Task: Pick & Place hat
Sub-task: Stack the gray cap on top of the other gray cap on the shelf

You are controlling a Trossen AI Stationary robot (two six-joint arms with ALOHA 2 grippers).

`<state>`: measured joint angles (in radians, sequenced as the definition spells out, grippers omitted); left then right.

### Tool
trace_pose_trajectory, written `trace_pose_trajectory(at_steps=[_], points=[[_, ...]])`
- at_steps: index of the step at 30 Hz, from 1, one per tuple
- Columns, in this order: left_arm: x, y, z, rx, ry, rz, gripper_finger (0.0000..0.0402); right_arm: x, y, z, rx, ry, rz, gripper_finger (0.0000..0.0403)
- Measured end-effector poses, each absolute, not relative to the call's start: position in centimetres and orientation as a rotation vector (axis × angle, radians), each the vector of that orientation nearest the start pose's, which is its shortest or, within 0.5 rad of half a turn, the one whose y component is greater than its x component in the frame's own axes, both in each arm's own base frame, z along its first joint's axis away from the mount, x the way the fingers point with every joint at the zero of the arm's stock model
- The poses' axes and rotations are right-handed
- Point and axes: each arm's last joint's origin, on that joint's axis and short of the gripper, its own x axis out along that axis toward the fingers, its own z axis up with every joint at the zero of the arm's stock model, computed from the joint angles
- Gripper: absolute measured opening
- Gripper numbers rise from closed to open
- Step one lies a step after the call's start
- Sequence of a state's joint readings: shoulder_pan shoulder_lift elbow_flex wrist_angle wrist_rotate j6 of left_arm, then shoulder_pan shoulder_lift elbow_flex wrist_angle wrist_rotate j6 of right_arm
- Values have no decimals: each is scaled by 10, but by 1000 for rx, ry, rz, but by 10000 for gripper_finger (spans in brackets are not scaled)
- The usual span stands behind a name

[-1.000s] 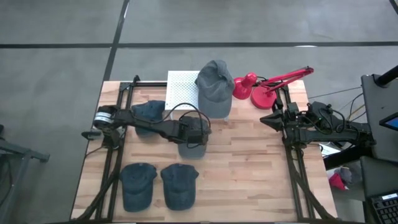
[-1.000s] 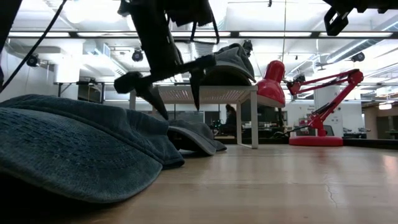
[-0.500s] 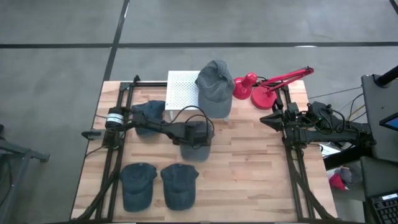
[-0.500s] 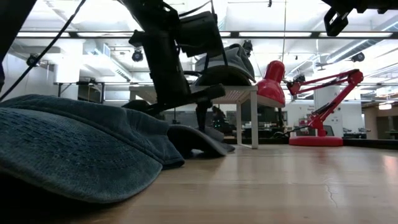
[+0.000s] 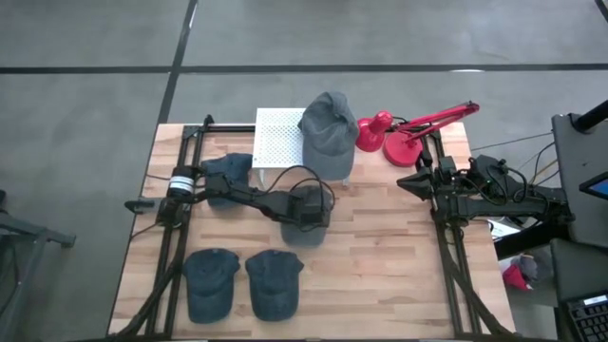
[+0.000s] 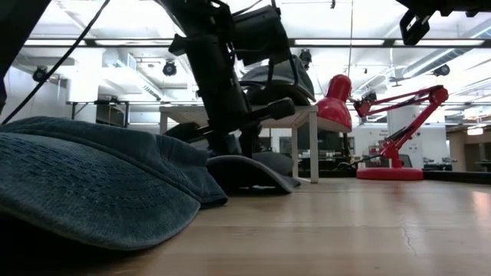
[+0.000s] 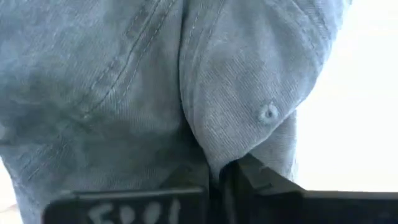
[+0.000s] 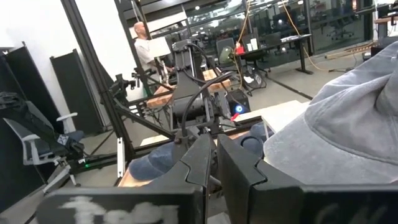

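A grey-blue hat [image 5: 302, 232] lies at the middle of the table, its brim [image 6: 253, 175] resting on the wood. My left gripper [image 5: 306, 211] stands right over the hat's crown [image 7: 124, 93], shut on its cloth. A grey hat [image 5: 328, 133] sits on a white perforated stand [image 5: 277, 138] at the far edge. My right gripper [image 5: 403, 180] waits at the table's right side, shut on nothing, its fingers [image 8: 202, 163] nearly together. My left gripper pinches a raised fold of the crown's cloth [image 7: 211, 152] between its two fingers, beside a small eyelet [image 7: 267, 113]. The fingers come from above, pointing down. The hat still lies on the table, with its brim on the wood.
Another blue hat [image 5: 226, 176] lies at the far left, and two more [image 5: 211, 280] [image 5: 274, 283] near the front left; one fills the low view's left [image 6: 92, 184]. A red desk lamp [image 5: 391, 133] stands at the far right. A person [image 8: 144, 43] shows beyond the table.
My left gripper has come down onto the hat at the table's middle, drifting slightly toward the right and near edges. Its fingers, spread wide a second ago, have shut on the crown's cloth. The hat stays on the table.
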<state>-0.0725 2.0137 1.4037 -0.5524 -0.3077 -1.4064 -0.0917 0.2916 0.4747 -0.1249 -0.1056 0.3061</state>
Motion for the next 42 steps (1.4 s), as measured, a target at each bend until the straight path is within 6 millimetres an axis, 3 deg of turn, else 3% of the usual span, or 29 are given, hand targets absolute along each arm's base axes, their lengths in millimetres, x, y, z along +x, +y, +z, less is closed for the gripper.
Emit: trace_pose_trajectory(at_steps=[8, 24, 32, 42], points=[[417, -31, 184, -1027, 756, 855, 24, 93, -6, 289, 300, -55, 22, 28], [443, -78, 268, -1001, 685, 489, 22, 93, -6, 289, 300, -55, 22, 28], [447, -97, 319, -942, 561, 362, 22, 93, -6, 289, 300, -56, 21, 28], [439, -97, 400, -785, 247, 423, 22, 93, -6, 289, 300, -56, 21, 28]])
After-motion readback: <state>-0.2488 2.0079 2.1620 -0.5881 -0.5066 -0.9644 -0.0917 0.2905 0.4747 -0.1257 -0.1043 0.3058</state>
